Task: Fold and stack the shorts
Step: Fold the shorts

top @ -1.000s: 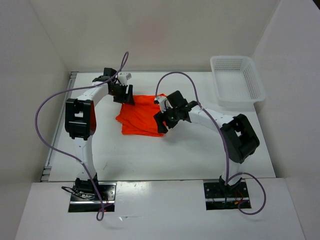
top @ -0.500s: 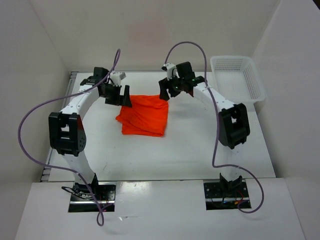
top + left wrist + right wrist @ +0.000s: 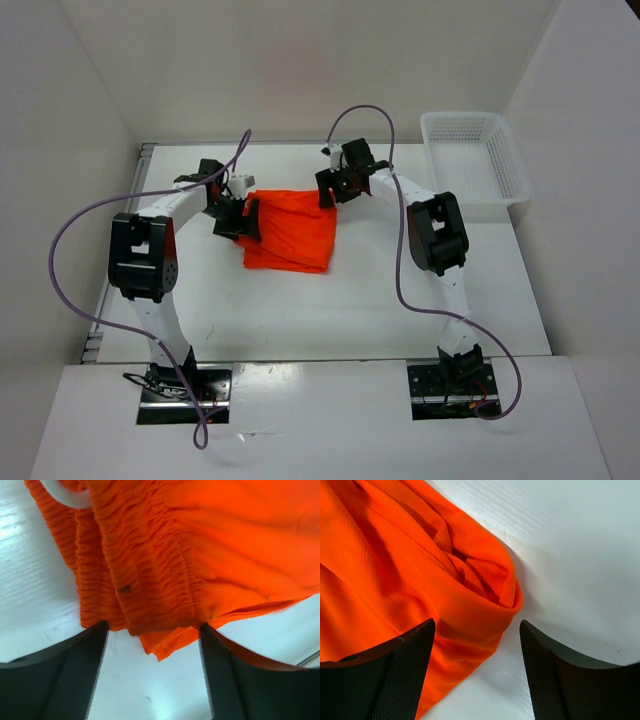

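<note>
The orange shorts (image 3: 291,232) lie folded in a rough square in the middle of the table. My left gripper (image 3: 246,218) is low at their left edge. In the left wrist view it (image 3: 152,626) is open, its fingertips just short of the gathered waistband (image 3: 145,565), with the white drawstring (image 3: 64,496) beyond. My right gripper (image 3: 328,191) is at the far right corner of the shorts. Seen from the right wrist it (image 3: 476,623) is open, with the rolled corner of the fabric (image 3: 485,600) between its jaws and nothing gripped.
A white plastic basket (image 3: 512,165) stands at the back right of the table. White walls close in the left, back and right sides. Purple cables loop above both arms.
The right gripper left the near right side of the shorts and swung to their far right corner. The left gripper stayed open and slid nearer along the left edge.
</note>
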`<state>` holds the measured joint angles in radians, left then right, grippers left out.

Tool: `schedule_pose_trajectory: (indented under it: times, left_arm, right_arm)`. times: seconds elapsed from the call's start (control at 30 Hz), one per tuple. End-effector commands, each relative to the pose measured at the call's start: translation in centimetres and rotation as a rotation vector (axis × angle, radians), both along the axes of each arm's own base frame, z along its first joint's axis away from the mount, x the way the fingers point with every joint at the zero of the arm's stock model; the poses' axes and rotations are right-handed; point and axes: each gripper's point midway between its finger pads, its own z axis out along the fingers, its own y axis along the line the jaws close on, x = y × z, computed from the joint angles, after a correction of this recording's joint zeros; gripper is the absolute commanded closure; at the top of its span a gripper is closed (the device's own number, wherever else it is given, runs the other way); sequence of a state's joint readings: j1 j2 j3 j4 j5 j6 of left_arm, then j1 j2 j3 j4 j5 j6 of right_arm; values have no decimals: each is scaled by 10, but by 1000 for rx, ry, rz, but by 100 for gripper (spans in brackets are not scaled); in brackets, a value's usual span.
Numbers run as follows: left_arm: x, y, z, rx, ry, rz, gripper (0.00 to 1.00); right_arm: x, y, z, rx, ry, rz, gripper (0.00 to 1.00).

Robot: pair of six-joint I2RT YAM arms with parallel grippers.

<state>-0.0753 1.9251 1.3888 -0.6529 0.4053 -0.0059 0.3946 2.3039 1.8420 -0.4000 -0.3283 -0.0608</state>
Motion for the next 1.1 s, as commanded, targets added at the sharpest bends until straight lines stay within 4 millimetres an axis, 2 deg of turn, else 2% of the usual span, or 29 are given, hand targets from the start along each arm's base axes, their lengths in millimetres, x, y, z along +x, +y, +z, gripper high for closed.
schedule_pose_trajectory:
  times: [0.0, 0.07, 0.1, 0.13, 0.17, 0.2, 0.27, 0.3, 0.37, 0.5, 0.53, 0.57, 0.6, 0.67, 0.7, 0.77, 0.87, 0.9, 0.93, 0.97, 1.03, 1.07]
  left_arm:
    - [0, -9, 2, -40, -2, -23, 25]
    - [0, -10, 6, -50, -10, -26, 62]
    - [0, -10, 6, -50, -10, -26, 76]
    - [-2, -11, 10, -58, -9, -29, 90]
    - [-3, -13, 11, -70, -8, -33, 91]
    - [-5, -13, 11, -69, 2, -33, 93]
    - [-8, -14, 11, -78, 12, -35, 100]
    - [-12, -14, 14, -77, 26, -35, 100]
    - [-18, -9, 15, -51, 44, -26, 100]
    - [-32, 4, 26, -30, 76, 4, 100]
    - [-33, 9, 28, -20, 75, 18, 100]
    - [-42, 11, 24, -9, 99, 21, 100]
    - [-44, 13, 27, 0, 89, 24, 100]
    - [-52, 15, 25, 9, 98, 26, 100]
    - [-57, 15, 18, 10, 113, 26, 100]
    - [-59, 12, 12, 11, 125, 15, 99]
    - [-58, 2, 8, 4, 131, -11, 88]
    - [-58, 2, 8, 4, 131, -11, 73]
    - [-55, 2, 8, 4, 128, -11, 59]
    - [-51, 1, 10, 3, 117, -11, 48]
    - [-51, 0, 11, -6, 117, -14, 36]
    - [-49, 0, 13, -6, 108, -14, 32]
  right_arm:
    - [26, 11, 17, 54, -86, -17, 27]
    - [23, 14, 11, 74, -55, -18, 33]
    - [24, 15, 5, 78, -46, -27, 37]
    - [26, 16, 8, 82, -54, -27, 42]
    - [27, 17, 6, 89, -44, -37, 52]
    - [29, 16, 2, 89, -38, -59, 58]
    - [39, 14, 11, 81, -68, -91, 72]
    - [39, 15, 6, 85, -61, -98, 76]
    - [45, 15, 14, 87, -84, -106, 85]
    - [50, 14, 24, 91, -101, -135, 92]
    - [53, 13, 27, 89, -113, -143, 92]
    - [53, 13, 28, 89, -113, -143, 92]
    - [56, 13, 37, 91, -134, -150, 92]
    - [56, 13, 37, 91, -134, -150, 88]
    - [56, 13, 37, 91, -134, -150, 81]
    - [56, 13, 38, 92, -136, -137, 76]
    - [51, 15, 44, 99, -135, -114, 56]
    - [49, 14, 40, 89, -133, -107, 46]
    - [45, 16, 47, 101, -132, -82, 30]
    - [42, 16, 56, 98, -145, -59, 24]
    - [41, 18, 73, 111, -169, -35, 14]
    - [39, 17, 89, 113, -192, -28, 12]
